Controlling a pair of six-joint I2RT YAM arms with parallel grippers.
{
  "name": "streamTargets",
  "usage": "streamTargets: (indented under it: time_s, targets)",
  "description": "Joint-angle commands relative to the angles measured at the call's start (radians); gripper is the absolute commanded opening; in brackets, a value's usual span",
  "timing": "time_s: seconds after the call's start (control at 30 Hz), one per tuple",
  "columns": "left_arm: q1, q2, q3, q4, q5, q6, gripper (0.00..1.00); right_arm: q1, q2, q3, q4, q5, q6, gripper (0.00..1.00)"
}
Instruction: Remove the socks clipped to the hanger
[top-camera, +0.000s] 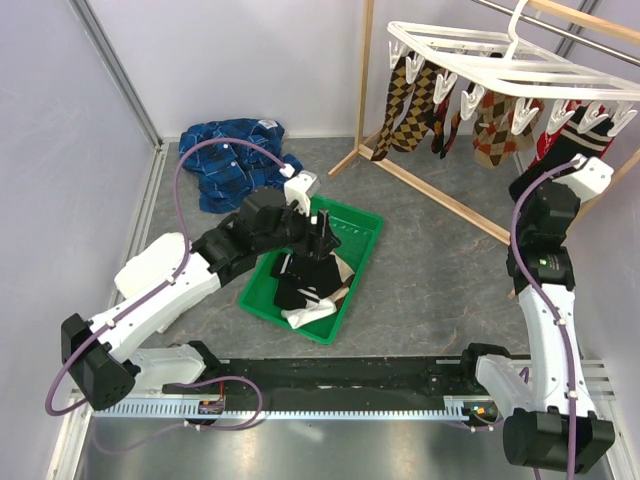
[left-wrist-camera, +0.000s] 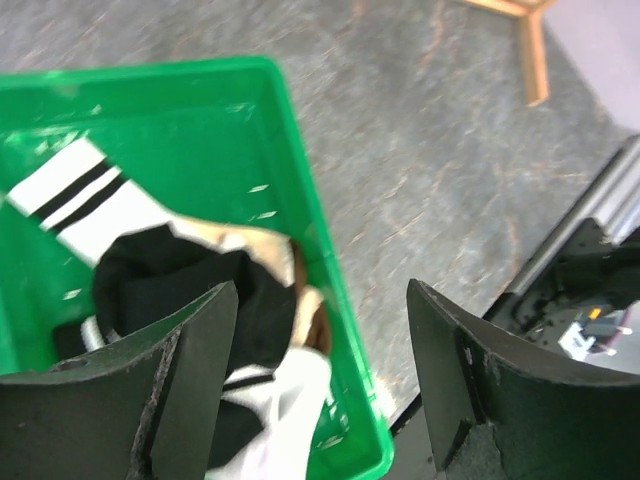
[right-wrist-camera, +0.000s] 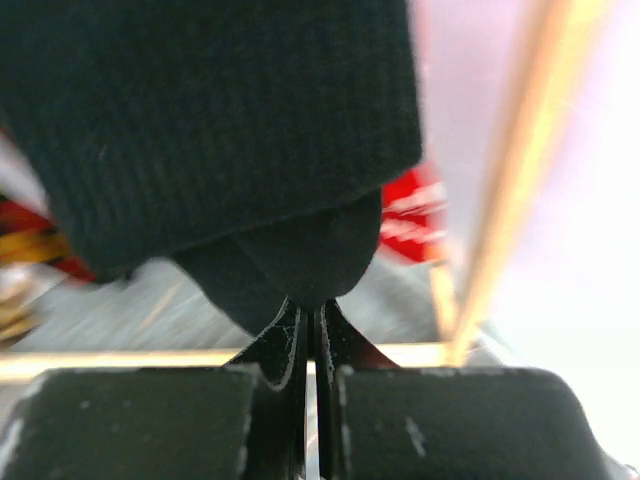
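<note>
The right gripper (right-wrist-camera: 310, 318) is pinched shut on the lower edge of a black sock (right-wrist-camera: 220, 130) hanging at the right end of the hanger (top-camera: 500, 62) (argyle socks (top-camera: 405, 105) hang further left). The left gripper (left-wrist-camera: 320, 300) hovers, jaws apart, over the green tray (left-wrist-camera: 150, 130), which holds loose socks (left-wrist-camera: 150, 270), nearer and to the left.

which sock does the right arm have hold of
Find the white hanger on the wooden stand, back right, and go to its right end. The sock pinched in the right end effector is black and ribbed, with pale stripes near its clipped end; its neighbours are red or argyle.
</note>
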Motion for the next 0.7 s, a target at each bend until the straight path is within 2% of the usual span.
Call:
streamTargets:
  time_s: [0.0,0.07,0.23,0.4,0.67]
  targets:
    - [-0.042,0.012,0.047,0.18,0.043,-0.04,0.75,-0.001,-0.04,0.093,-0.197,-0.272,0.152,0.0]
    - [-0.062,0.015,0.05,0.254,0.033,-0.043,0.75,-0.001,-0.054,0.139,-0.247,-0.344,0.206,0.0]
    - [-0.169,0.067,0.072,0.363,0.017,0.003,0.75,-0.001,-0.086,0.234,-0.347,-0.39,0.284,0.0]
    - [-0.259,0.125,0.148,0.42,-0.025,0.098,0.77,-0.001,-0.16,0.234,-0.372,-0.53,0.398,0.0]
    - [-0.304,0.245,0.26,0.622,0.009,0.222,0.77,-0.001,-0.234,0.237,-0.387,-0.631,0.495,0.0]
